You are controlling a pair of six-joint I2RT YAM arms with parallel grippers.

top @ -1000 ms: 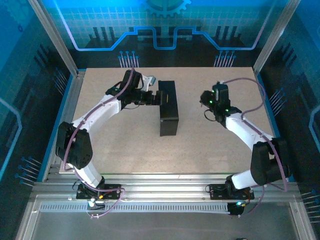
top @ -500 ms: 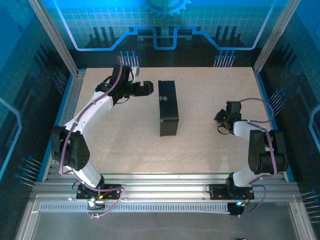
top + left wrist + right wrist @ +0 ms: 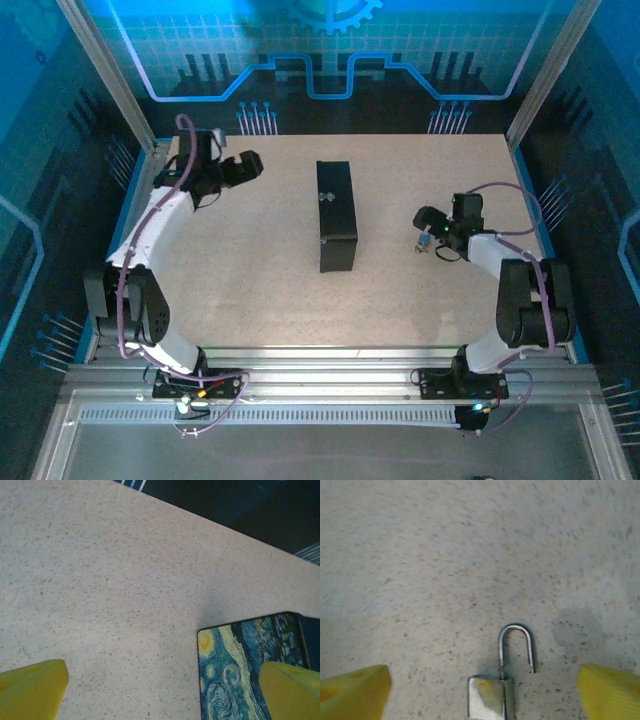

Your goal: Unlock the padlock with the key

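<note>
The padlock (image 3: 490, 699) is a small silvery lock lying flat on the speckled table, its shackle (image 3: 518, 641) swung open with one leg free. My right gripper (image 3: 485, 682) is open, one yellow fingertip on each side of the lock and neither touching it. From above, the padlock (image 3: 421, 244) is a tiny glint just below the right gripper (image 3: 426, 220). My left gripper (image 3: 246, 165) is open at the far left with nothing between its fingers (image 3: 35, 685). The key is out of view.
A dark rectangular box (image 3: 336, 215) stands in the middle of the table; the corner of its painted blue-and-yellow lid (image 3: 240, 670) lies beside the left gripper's right fingertip. Metal frame rails (image 3: 140, 190) border the table.
The right gripper has opened and the padlock now lies free on the table. The left arm has drawn back from the box toward the far left.
</note>
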